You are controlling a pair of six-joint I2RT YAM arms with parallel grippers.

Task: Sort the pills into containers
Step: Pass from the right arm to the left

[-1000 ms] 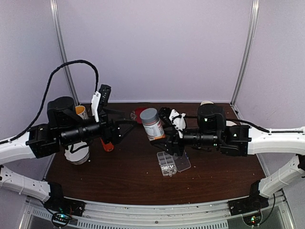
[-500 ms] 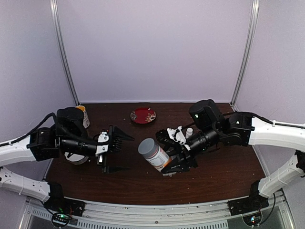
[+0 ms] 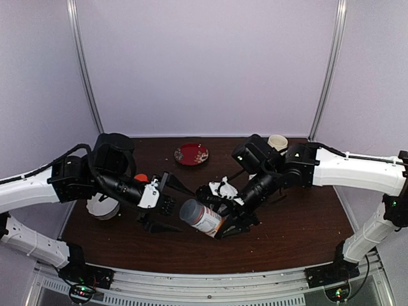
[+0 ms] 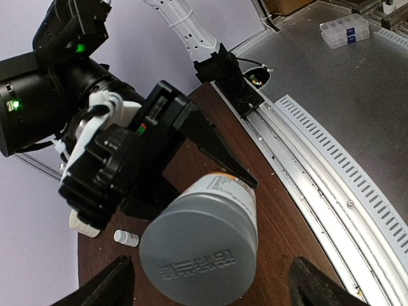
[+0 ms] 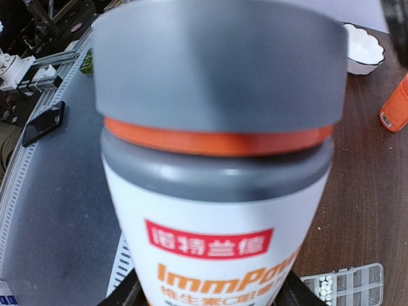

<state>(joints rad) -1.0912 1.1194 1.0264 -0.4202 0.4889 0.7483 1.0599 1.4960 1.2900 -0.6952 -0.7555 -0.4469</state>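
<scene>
From above, the left gripper (image 3: 167, 205) is seen brought nearer the grey-capped bottle (image 3: 200, 217) than before, jaws spread wide. The bottle is clamped by the right gripper (image 3: 220, 220), cap leftward.

At the left wrist, the cap (image 4: 199, 255) is faced squarely.

At the right wrist, the organizer (image 5: 357, 284) is seen at lower right, long axis crosswise, with the pills (image 5: 325, 287) in its left end.

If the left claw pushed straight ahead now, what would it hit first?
Probably the grey cap of the bottle the right claw holds, dead ahead between the tips of the open left claw; distance unclear.
</scene>
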